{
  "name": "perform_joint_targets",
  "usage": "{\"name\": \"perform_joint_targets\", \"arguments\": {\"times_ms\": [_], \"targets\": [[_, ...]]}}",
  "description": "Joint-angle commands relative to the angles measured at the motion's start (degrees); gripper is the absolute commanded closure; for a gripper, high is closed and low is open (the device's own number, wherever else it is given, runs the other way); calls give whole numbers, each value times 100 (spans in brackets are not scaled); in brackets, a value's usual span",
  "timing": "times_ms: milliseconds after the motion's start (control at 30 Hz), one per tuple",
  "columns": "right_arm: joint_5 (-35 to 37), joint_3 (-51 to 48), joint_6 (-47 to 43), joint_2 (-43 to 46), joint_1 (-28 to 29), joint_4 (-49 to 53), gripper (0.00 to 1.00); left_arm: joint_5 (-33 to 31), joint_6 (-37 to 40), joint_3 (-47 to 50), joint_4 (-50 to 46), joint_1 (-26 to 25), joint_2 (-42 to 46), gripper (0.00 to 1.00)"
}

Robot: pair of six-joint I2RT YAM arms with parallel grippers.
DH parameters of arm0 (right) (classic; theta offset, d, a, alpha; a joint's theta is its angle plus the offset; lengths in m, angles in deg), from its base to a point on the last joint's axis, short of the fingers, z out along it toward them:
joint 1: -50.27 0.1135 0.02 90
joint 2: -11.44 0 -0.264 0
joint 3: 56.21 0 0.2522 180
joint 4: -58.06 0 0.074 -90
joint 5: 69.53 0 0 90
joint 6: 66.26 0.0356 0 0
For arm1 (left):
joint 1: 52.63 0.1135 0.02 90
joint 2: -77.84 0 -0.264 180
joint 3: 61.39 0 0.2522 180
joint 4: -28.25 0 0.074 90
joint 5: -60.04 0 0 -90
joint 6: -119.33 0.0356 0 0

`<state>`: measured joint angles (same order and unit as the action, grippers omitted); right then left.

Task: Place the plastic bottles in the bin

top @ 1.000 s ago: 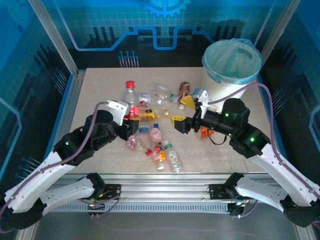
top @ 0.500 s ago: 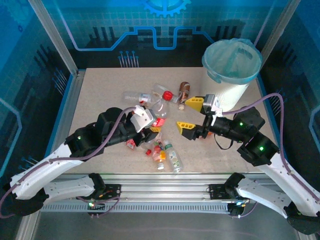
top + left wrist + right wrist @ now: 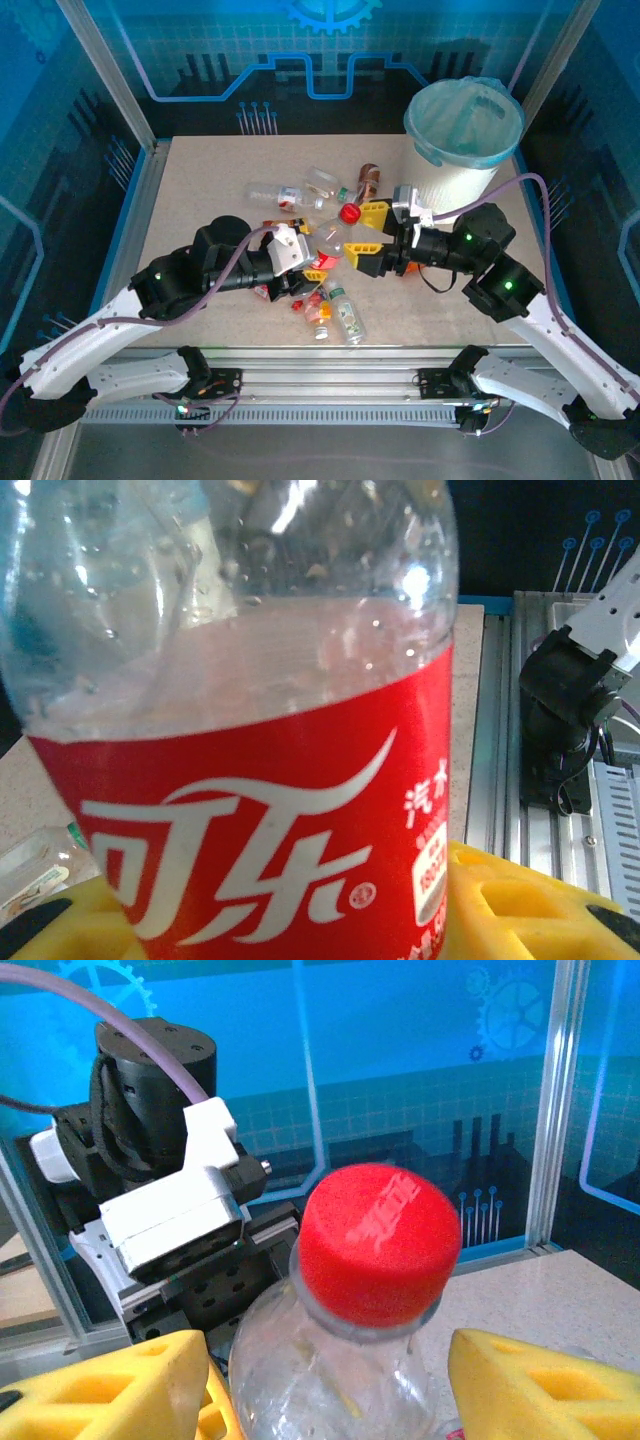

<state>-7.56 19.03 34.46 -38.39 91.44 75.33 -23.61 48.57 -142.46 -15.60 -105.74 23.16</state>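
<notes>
Top view: at the centre of the frame, the left gripper (image 3: 312,258) grips a red-labelled bottle (image 3: 333,237) above the counter (image 3: 200,180). The bottle's red cap (image 3: 349,212) sits just in front of the parted jaws of the right gripper (image 3: 368,231). Other bottles (image 3: 335,308) lie just below, and the bin (image 3: 455,182) stands at upper right.

Left wrist view: yellow fingers (image 3: 510,905) at the bottom edge pinch the bottle.

Right wrist view: the right gripper faces the bottle's neck, with its jaws open.
</notes>
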Motion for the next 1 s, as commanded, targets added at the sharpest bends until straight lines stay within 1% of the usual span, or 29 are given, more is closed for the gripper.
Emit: {"name": "perform_joint_targets", "arguments": {"times_ms": [0, 167, 367, 567, 667, 733, 833, 967], "targets": [[-293, 246, 100, 1, -52, -298, 33, 294, 192, 7, 55, -33, 104, 53], [-392, 286, 121, 7, -41, -336, 35, 485, 245, 25, -23, -38, 91, 53], [-619, 321, 160, -10, -38, -379, 41, 741, 307, 51, -77, -34, 65, 52], [-571, 330, 98, -1, -19, -286, 39, 865, 291, 85, -40, -40, 24, 52], [-639, 317, 40, 8, -17, -276, 46, 926, 260, 87, -3, -37, -32, 52], [-672, 321, -3, 12, -8, -250, 52, 897, 272, 62, 2, -34, -77, 51], [-650, 321, -99, 49, -10, -163, 57, 809, 282, 47, 61, -37, -105, 51], [-606, 339, -253, 87, -10, 29, 60, 615, 290, 51, 189, -34, -104, 49]]}}
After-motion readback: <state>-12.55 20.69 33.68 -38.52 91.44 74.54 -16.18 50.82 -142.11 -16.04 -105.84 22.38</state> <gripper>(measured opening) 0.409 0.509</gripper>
